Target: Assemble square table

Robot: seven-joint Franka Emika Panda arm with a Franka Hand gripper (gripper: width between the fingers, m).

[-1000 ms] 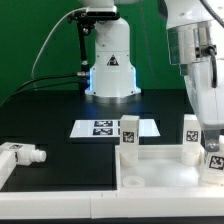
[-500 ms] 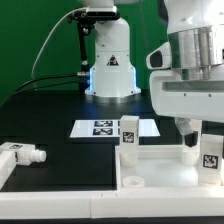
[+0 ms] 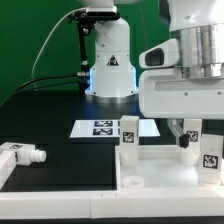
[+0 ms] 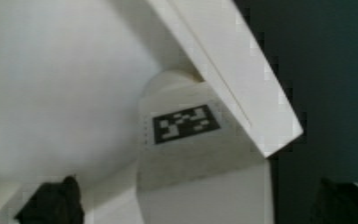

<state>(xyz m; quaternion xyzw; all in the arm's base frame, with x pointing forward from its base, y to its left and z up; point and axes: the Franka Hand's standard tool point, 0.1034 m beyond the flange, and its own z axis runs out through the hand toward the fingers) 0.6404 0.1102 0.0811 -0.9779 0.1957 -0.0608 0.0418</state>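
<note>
The tool (image 3: 187, 133) hangs wide open with nothing in it, a finger on each side of the leg (image 4: 190, 125) standing in the near right corner of the square panel (image 3: 165, 172), so a crooked lift could bump that leg and tip it out.

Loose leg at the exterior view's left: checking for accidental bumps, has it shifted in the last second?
No. The loose leg lies on its side at the same spot relative to the marker board.
</note>
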